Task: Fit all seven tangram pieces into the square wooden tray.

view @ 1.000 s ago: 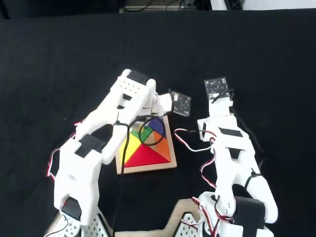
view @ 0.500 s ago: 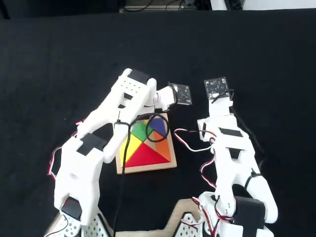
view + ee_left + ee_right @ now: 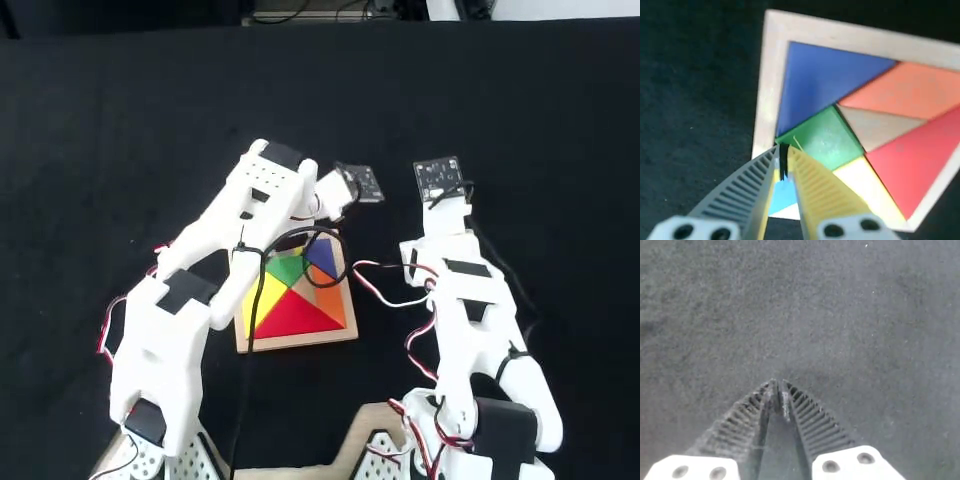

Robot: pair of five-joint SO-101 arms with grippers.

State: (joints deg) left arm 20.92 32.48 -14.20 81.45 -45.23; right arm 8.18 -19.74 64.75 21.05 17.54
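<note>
Black cloth table [image 3: 520,110]; square wooden tray [image 3: 296,343] lies flat on it, toward near edge.

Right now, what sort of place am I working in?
Probably a robotics test bench, in a lab or a hobby room: a table under black cloth, the left arm and right arm with exposed wiring, and a wooden tray of tangram pieces as the exercise.

black cloth tabletop [image 3: 100,120], cables [image 3: 310,12] behind
</note>
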